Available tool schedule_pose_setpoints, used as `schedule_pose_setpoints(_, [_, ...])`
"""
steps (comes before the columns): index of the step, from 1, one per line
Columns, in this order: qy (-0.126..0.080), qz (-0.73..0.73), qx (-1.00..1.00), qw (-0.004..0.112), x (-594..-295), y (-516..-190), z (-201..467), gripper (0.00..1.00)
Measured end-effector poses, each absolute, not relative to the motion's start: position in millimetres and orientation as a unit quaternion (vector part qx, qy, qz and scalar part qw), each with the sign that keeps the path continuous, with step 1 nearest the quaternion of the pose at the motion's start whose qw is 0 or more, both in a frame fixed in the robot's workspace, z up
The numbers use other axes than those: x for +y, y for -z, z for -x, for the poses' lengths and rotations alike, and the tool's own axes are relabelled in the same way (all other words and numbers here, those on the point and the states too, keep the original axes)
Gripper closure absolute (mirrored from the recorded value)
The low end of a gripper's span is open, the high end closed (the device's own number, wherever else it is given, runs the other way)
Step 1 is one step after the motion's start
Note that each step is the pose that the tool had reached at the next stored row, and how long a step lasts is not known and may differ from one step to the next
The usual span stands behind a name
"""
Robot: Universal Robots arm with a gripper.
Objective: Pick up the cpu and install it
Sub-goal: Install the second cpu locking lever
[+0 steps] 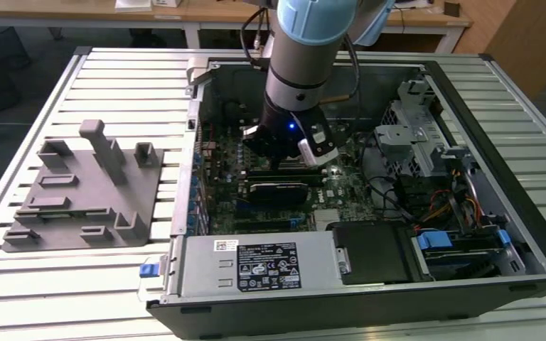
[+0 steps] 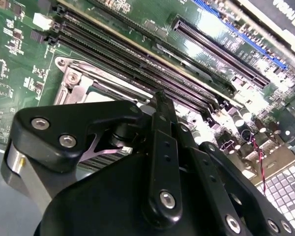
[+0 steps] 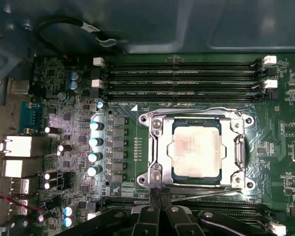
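exterior: arm reaches down into the open computer case | second wrist: claw pressed together, pinching nothing | first wrist: cpu already seated in socket frame; claw just beside it

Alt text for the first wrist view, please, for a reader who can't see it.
The cpu lies seated inside the silver socket frame on a green motherboard, with rows of memory slots beside it. The black end effector sits close to the socket's edge.
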State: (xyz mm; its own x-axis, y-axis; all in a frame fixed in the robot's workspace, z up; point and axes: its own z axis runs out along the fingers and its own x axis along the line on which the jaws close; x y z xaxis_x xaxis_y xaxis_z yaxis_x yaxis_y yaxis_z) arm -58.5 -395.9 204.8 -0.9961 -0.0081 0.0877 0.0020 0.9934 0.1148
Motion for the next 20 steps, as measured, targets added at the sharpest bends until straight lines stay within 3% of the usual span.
schedule_pose_setpoints(20, [0.096, -0.004, -0.994, 0.043, -405, -196, 69, 0.89])
